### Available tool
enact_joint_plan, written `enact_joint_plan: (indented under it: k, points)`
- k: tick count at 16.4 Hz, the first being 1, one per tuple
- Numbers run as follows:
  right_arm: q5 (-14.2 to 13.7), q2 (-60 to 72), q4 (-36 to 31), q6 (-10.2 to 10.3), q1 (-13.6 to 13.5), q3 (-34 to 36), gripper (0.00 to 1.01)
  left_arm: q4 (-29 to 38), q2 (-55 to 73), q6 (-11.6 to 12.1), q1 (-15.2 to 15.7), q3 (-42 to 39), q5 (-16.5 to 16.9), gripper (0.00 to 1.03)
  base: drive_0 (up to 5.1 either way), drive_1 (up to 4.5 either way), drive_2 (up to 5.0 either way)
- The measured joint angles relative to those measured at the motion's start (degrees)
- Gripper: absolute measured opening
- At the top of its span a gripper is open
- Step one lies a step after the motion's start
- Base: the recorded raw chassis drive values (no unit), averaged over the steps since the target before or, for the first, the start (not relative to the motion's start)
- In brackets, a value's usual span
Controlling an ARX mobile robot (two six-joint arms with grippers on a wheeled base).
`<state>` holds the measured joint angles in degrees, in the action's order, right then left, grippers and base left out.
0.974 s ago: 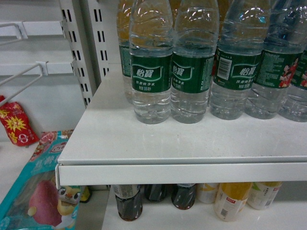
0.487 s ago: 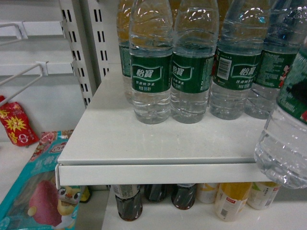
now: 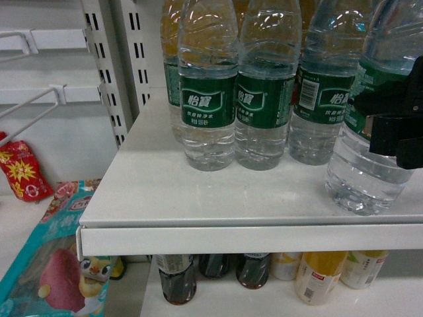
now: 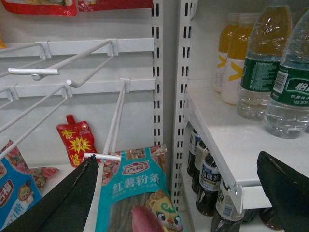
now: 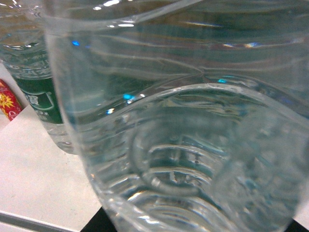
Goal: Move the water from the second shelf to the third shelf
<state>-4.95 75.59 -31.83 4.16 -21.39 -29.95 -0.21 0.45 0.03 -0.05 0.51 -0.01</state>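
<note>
The water (image 3: pixel 367 165), a clear ribbed bottle with a dark green label, stands upright at the right of the head view. Its base is level with the white shelf (image 3: pixel 198 198), close to the front edge; whether it rests there I cannot tell. My right gripper (image 3: pixel 391 122) is shut on its label band from the right. In the right wrist view the water (image 5: pixel 183 135) fills nearly the whole frame. My left gripper (image 4: pixel 178 164) is open in front of the neighbouring bay, with nothing between its black fingers (image 4: pixel 72 198).
Several more water bottles (image 3: pixel 208 99) stand in rows behind the held one. Below the shelf stand cola bottles (image 3: pixel 177 277) and orange juice bottles (image 3: pixel 320 277). To the left are a slotted upright (image 3: pixel 109 72), wire hooks (image 3: pixel 33 109), a teal snack bag (image 3: pixel 59 264) and a red pouch (image 3: pixel 20 168).
One second ago the held bottle was out of the head view. It came in low at the right, below the shelf edge, then rose and moved left onto shelf level.
</note>
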Motion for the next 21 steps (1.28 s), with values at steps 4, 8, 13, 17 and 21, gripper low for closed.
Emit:
enact_joint_plan:
  k: [4, 8, 13, 17, 21]
  points:
    - [-1.2, 4.5, 0.1, -0.1, 0.1, -3.5, 0.39, 0.0, 0.0, 0.0, 0.0, 0.0, 0.0, 0.98, 0.0, 0.0, 0.0]
    - [-2.0, 7.5, 0.1, 0.3, 0.1, -7.1, 0.39, 0.0, 0.0, 0.0, 0.0, 0.0, 0.0, 0.98, 0.0, 0.0, 0.0]
    - [-3.1, 10.3, 1.7, 1.8, 0.1, -8.4, 0.39, 0.0, 0.0, 0.0, 0.0, 0.0, 0.0, 0.98, 0.0, 0.0, 0.0]
    - [-3.7, 10.6, 1.7, 2.1, 0.0, -8.5, 0.39, 0.0, 0.0, 0.0, 0.0, 0.0, 0.0, 0.98, 0.0, 0.0, 0.0]
    - [-4.5, 10.6, 1.3, 2.4, 0.1, -9.0, 0.73, 0.0, 0.0, 0.0, 0.0, 0.0, 0.0, 0.98, 0.0, 0.0, 0.0]
